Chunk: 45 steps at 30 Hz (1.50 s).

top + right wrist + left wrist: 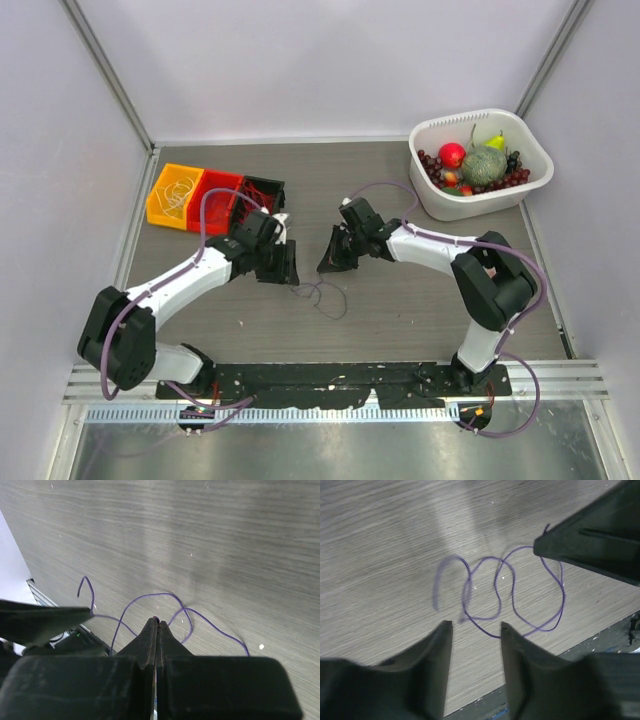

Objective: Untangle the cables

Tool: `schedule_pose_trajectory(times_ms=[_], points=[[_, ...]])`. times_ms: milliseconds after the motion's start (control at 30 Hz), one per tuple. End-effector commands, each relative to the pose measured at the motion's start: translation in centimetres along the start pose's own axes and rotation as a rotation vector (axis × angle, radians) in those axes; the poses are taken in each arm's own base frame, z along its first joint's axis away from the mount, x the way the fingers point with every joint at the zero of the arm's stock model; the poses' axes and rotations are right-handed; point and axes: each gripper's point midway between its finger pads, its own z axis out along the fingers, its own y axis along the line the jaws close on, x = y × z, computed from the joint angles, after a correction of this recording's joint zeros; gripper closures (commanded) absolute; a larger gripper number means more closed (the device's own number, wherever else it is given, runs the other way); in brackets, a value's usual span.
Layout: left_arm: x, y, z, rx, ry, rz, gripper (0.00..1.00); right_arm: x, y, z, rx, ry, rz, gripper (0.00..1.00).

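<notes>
One thin purple cable (326, 296) lies in loose, crossing loops on the wooden table between my two arms. In the left wrist view the cable (492, 558) curls just beyond my left gripper (475, 625), which stands open with nothing between its fingers. My right gripper (156, 620) is shut, pinching a short bit of the cable (150, 594) at its very tips. From the left wrist camera, that right gripper (546, 544) comes in from the upper right with the strand running out of it. Seen from above, the left gripper (288, 268) and right gripper (333, 262) face each other over the loops.
Orange (160, 200), red (208, 188) and black (275, 187) bins stand in a row at the back left, with thin wires inside. A white bowl (530, 190) of fruit sits at the back right. The black base rail (330, 378) runs along the near edge.
</notes>
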Motion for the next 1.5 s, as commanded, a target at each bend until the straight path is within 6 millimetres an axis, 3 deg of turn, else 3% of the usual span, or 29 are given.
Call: schedule_pose_trajectory(times_ms=[0,133,233,300,400,500,667,767,900,1067,1133,1233,1333,1400,1433,1467], points=[[-1.7,-2.2,0.3,0.045,-0.068,0.104,0.46,-1.8,1.8,0.2,-0.033,-0.017,0.043,0.99],[-1.4,-2.8,0.4,0.069,-0.068,0.128,0.28,-1.7,0.6,0.0,0.031,-0.015,0.025,0.99],[-1.0,-2.7,0.7,0.06,-0.07,0.125,0.09,-1.6,0.3,-0.3,0.042,-0.015,0.014,0.99],[-0.9,-1.7,1.2,0.01,-0.07,0.106,0.05,-1.5,0.4,-0.3,0.039,-0.009,0.013,0.99],[-1.0,-0.1,1.6,-0.085,-0.064,0.006,0.06,-1.5,0.6,-0.4,0.032,-0.009,0.015,0.99],[-1.4,-0.9,1.6,-0.061,-0.067,-0.169,0.09,-1.6,0.7,-0.4,0.028,-0.01,0.013,0.99],[-2.1,-2.1,0.6,-0.039,-0.073,-0.416,0.01,-1.6,1.2,-0.4,0.011,-0.001,0.008,0.99],[-2.2,-1.2,0.5,-0.094,-0.049,-0.558,0.0,-1.7,1.2,-0.5,0.009,-0.004,0.005,0.99],[-1.3,-1.2,2.5,-0.103,0.05,-0.727,0.03,-1.8,1.4,-0.5,0.006,-0.007,-0.001,0.99],[-0.4,-0.6,5.3,-0.138,0.116,-0.81,0.16,-2.1,1.7,-0.6,0.001,-0.012,-0.002,0.99],[-0.8,-0.9,6.0,-0.119,0.121,-0.834,0.29,-2.2,1.9,-0.8,-0.003,-0.019,-0.007,0.99],[-2.4,-1.7,6.5,-0.049,0.076,-0.837,0.56,-2.1,1.7,-0.9,0.002,-0.019,-0.015,0.99],[-3.4,-1.1,5.4,-0.035,0.02,-0.833,1.0,-2.0,1.9,-1.2,-0.007,-0.013,-0.048,0.98],[-4.1,-0.1,3.7,-0.054,-0.033,-0.763,1.0,-2.1,1.0,-2.0,0.057,-0.012,-0.11,0.87],[-5.0,0.3,2.5,-0.068,-0.072,-0.735,1.0,-2.6,0.5,-2.4,0.094,-0.039,-0.136,0.75],[-5.7,1.0,0.9,-0.097,-0.11,-0.683,1.0,-3.4,1.1,-3.4,0.101,-0.07,-0.182,0.71]])
